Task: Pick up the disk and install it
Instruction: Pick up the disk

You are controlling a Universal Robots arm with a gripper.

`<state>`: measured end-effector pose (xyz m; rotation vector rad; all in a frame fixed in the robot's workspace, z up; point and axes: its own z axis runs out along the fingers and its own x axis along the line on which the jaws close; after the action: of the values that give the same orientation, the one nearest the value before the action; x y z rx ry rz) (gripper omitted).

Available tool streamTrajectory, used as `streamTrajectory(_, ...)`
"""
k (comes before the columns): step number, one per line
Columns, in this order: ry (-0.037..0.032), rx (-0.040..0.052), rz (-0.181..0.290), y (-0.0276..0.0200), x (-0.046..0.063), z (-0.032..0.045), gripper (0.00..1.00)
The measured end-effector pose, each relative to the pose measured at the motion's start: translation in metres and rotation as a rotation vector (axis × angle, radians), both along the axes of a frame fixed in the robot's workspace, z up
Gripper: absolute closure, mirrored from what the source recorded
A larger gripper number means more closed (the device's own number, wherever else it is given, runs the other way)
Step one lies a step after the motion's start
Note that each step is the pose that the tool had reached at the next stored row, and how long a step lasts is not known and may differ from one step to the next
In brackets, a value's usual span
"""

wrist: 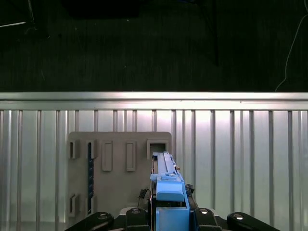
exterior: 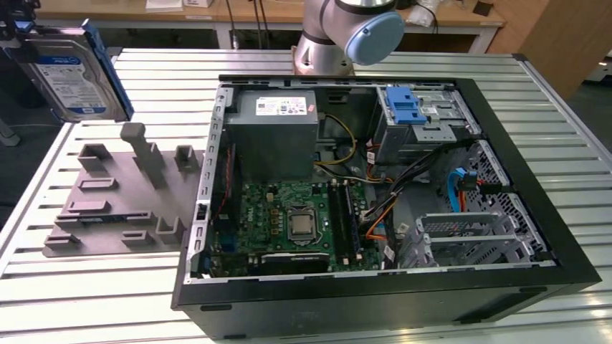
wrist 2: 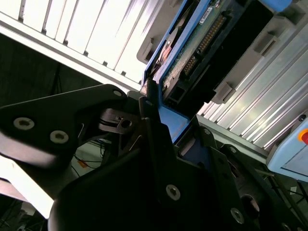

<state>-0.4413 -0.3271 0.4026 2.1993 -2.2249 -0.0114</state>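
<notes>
The disk (exterior: 72,68), silver-grey with a blue-and-white label and a blue frame, hangs in the air at the exterior view's far left, above the slatted table. My gripper (exterior: 16,34) is shut on its upper end. The first wrist view looks along the disk (wrist: 168,190) edge-on, with the grey fixture plate (wrist: 115,166) below it. In the second wrist view the black fingers (wrist 2: 153,120) clamp the blue frame, and the disk's (wrist 2: 202,43) connector edge faces the camera.
An open computer case (exterior: 535,179) lies on the table, with a motherboard, a power supply and a drive bay with a blue latch (exterior: 406,107). A grey fixture (exterior: 120,193) with upright posts sits to its left. The arm's base (exterior: 345,32) stands behind the case.
</notes>
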Motion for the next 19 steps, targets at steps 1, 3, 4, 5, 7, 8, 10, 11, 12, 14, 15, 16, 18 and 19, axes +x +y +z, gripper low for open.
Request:
streamTrajectory(1,0.0000,0.0000,0.000,0.0000,0.000,0.0005,0.64)
streamTrajectory(3,0.0000,0.0000,0.000,0.0000,0.000,0.0018,0.64)
streamTrajectory(4,0.0000,0.0000,0.000,0.0000,0.000,0.0024,0.64)
streamTrajectory(5,0.0000,0.0000,0.000,0.0000,0.000,0.0030,0.64)
streamTrajectory(7,-0.0001,0.0000,0.000,0.0000,0.000,0.0041,0.64)
streamTrajectory(8,0.0000,0.0000,0.000,0.0000,0.000,0.0047,0.64)
streamTrajectory(10,0.0001,0.0000,0.000,0.0000,0.000,0.0059,0.64)
streamTrajectory(11,0.0000,0.0000,0.000,0.0000,0.000,0.0066,0.64)
streamTrajectory(12,0.0001,0.0000,0.000,0.0000,0.000,0.0073,0.64)
streamTrajectory(14,0.0001,0.0001,0.000,0.0001,0.000,0.0092,0.64)
streamTrajectory(15,0.0001,0.0000,0.000,0.0001,0.000,0.0103,0.64)
streamTrajectory(16,0.0000,0.0000,0.000,0.0001,0.000,0.0115,0.64)
streamTrajectory(18,0.0000,0.0000,0.000,0.0001,0.000,0.0142,0.64)
streamTrajectory(19,0.0000,0.0000,0.000,0.0001,0.000,0.0155,0.64)
